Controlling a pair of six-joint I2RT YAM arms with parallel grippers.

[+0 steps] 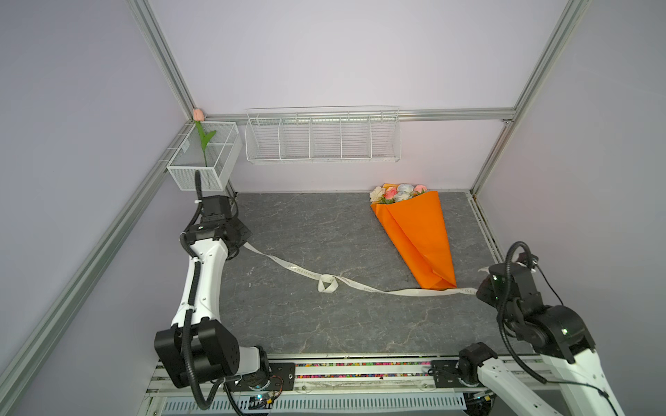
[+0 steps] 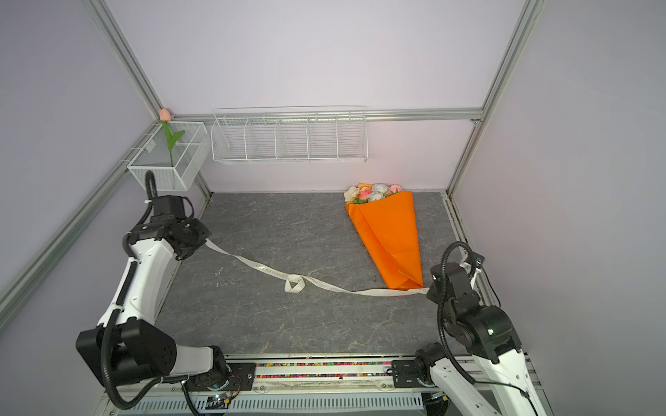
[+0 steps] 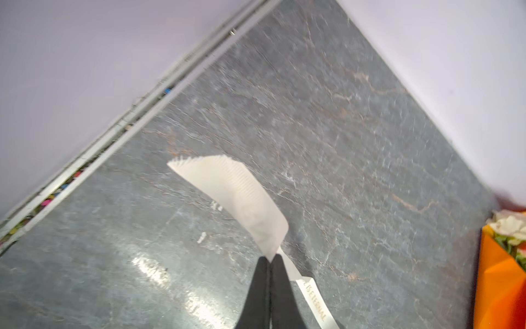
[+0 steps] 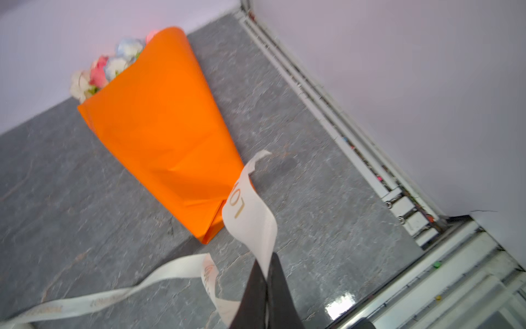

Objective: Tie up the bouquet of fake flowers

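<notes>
The bouquet of fake flowers (image 1: pixel 398 193) lies at the back right of the grey table, wrapped in an orange paper cone (image 1: pixel 414 234) whose narrow end points toward the front. A white ribbon (image 1: pixel 288 268) with gold lettering stretches across the table and has a small loop (image 1: pixel 327 283) near the middle. It runs right by the cone's narrow end. My left gripper (image 3: pixel 270 257) is shut on the ribbon's left end, whose frayed tip (image 3: pixel 227 182) sticks out past the fingers. My right gripper (image 4: pixel 267 270) is shut on the ribbon's right end (image 4: pixel 250 216), close beside the cone's foot (image 4: pixel 207 230).
A white mesh basket (image 1: pixel 205 169) holding a single pink tulip (image 1: pixel 198 115) hangs at the back left. A white wire rack (image 1: pixel 322 138) is fixed on the back wall. Metal rails (image 1: pixel 360 371) run along the table's front edge, and more rails (image 4: pixel 327 114) run along its right edge.
</notes>
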